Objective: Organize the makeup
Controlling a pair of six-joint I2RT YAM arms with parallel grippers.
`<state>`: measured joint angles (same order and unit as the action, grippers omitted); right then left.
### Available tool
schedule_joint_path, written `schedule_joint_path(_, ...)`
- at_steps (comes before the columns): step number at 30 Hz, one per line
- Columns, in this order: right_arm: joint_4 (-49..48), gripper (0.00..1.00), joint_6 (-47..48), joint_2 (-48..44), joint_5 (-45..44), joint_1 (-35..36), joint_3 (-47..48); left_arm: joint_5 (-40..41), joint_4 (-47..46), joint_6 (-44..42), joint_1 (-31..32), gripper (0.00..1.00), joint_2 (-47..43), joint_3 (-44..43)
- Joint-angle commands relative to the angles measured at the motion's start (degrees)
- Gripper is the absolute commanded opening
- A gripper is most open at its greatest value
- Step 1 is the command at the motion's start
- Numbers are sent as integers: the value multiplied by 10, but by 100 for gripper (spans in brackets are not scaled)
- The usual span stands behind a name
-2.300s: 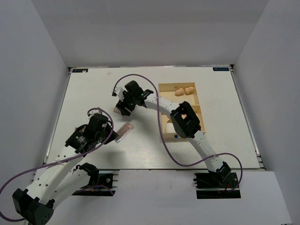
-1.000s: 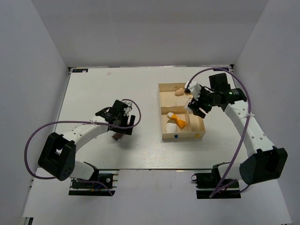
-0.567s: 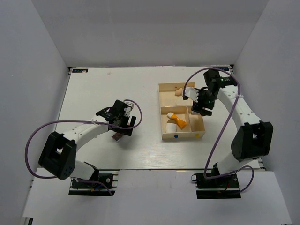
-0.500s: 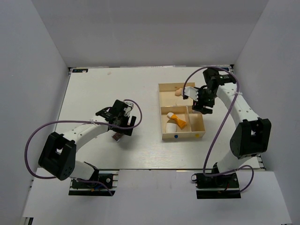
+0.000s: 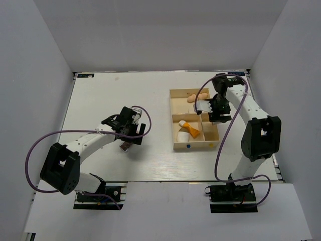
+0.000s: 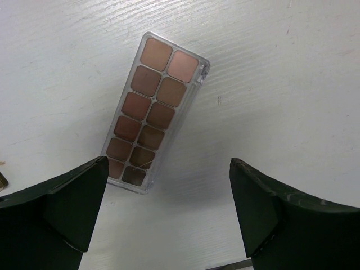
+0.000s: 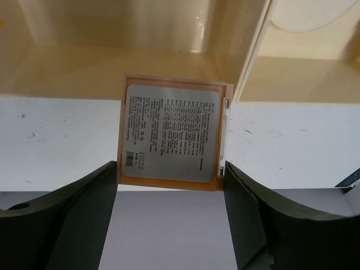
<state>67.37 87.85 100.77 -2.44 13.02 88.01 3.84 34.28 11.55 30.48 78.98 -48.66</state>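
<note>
long palette on table under open jaws of left gripper: brown and pink pans, two rows, clear case; small square compact between jaws of right gripper: orange rim, grey label, black print; tray beyond: cream; table white

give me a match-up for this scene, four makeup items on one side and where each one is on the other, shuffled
1 palette
2 square compact
3 orange tube
4 peach sponge

A far compartment of the tray
B flat on the table, under the open left jaws
C clamped between the right jaws
D near left compartment of the tray

Pairs: 1-B, 2-C, 3-D, 4-A
</note>
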Motion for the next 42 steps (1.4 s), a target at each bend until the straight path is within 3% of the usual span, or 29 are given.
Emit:
schedule_joint_path(1, 20, 9, 37, 0, -28, 14, 22, 3, -4, 6, -2, 98, -18, -16)
schedule_joint_path(8, 23, 23, 33, 21, -46, 37, 30, 12, -5, 8, -2, 98, -7, -22)
schedule_joint_path(11, 29, 35, 22, 32, -53, 50, 32, 13, -7, 6, -2, 98, -5, -22)
schedule_joint_path(12, 30, 46, 21, 34, -57, 56, 32, 13, -8, 6, -2, 98, -5, -22)
schedule_joint_path(15, 32, 60, 13, 42, -64, 61, 36, 14, -8, 6, -2, 98, -5, -20)
schedule_joint_path(20, 38, 73, 5, 46, -63, 68, 44, 12, -11, 6, -2, 98, -7, -17)
schedule_joint_path(21, 38, 81, 5, 45, -64, 68, 44, 11, -11, 6, -2, 98, -7, -17)
schedule_joint_path(27, 41, 89, -1, 39, -60, 69, 39, 8, -16, 5, -2, 98, -1, -20)
schedule_joint_path(33, 35, 89, -15, 37, -49, 69, 51, 11, -14, 1, -2, 98, 6, -26)
schedule_joint_path(39, 76, 82, -93, 73, 39, 53, 183, 15, -15, -1, -2, 98, 9, -20)
schedule_joint_path(42, 76, 78, -152, 68, 102, 39, 204, 7, -19, -9, -2, 98, 16, -23)
